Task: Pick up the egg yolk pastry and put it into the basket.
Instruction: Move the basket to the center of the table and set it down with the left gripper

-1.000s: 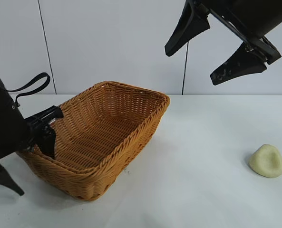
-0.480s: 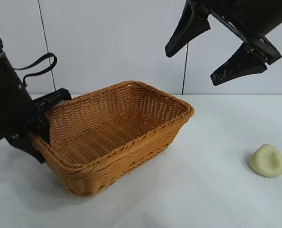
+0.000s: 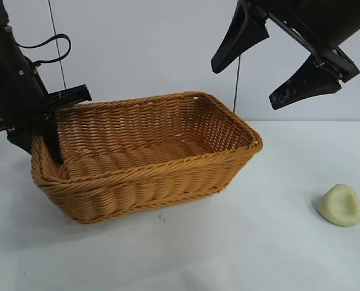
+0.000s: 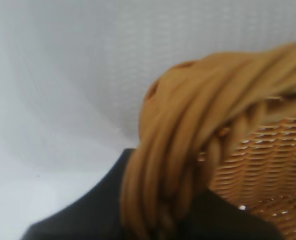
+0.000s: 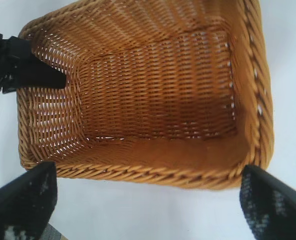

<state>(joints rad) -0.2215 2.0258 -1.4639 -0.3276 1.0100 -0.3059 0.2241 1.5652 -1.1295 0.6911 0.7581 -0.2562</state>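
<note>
The basket [image 3: 146, 154] is gripped at its end rim by the left claw [image 3: 46, 136], with the rim pinched between its fingers. The right claw [image 3: 277, 57] is held wide open, high above the desk [image 3: 258, 242]. The egg yolk pastry [image 3: 340, 205] lies on the desk, well apart from the basket. The basket should be kept level and steady, and the pastry should be pinched softly. No writing can be seen.

basket [image 3: 149, 163]: woven wicker, golden-brown, ribbed and rough, with a slightly glossy braided rim. egg yolk pastry [image 3: 340, 205]: smooth, matt, pale cream. table [image 3: 258, 254]: smooth, matt white. left pincer [image 3: 49, 142]: matt black plastic.
</note>
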